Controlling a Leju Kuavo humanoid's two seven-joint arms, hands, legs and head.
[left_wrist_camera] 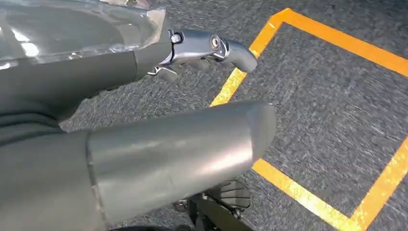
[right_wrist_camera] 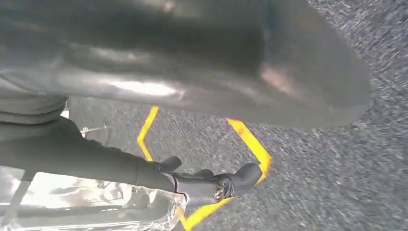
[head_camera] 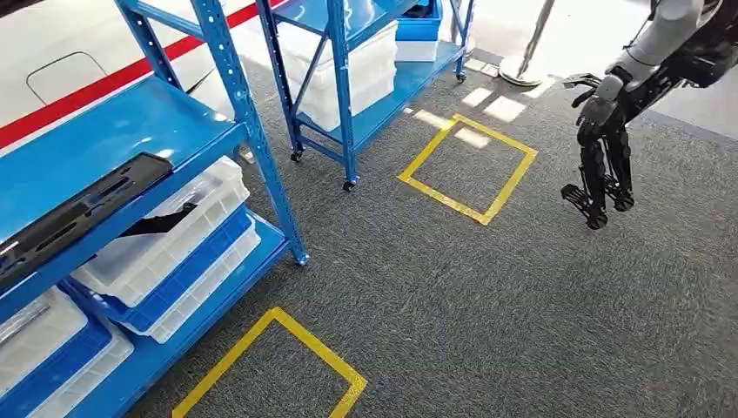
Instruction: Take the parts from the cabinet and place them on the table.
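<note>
The black part (head_camera: 83,205) lies on the cabinet (head_camera: 252,131) shelf, not yet taken. My right hand (head_camera: 600,165) hangs spread, holding nothing, ready for reaching; my left hand (left_wrist_camera: 159,144) seems spread too.

Grey carpet (head_camera: 487,296) covers the floor, marked with two yellow tape squares, one near (head_camera: 270,366) and one farther off (head_camera: 467,167). White and blue plastic crates (head_camera: 174,252) sit stacked low down. A round metal stand base (head_camera: 522,70) rests beyond.
</note>
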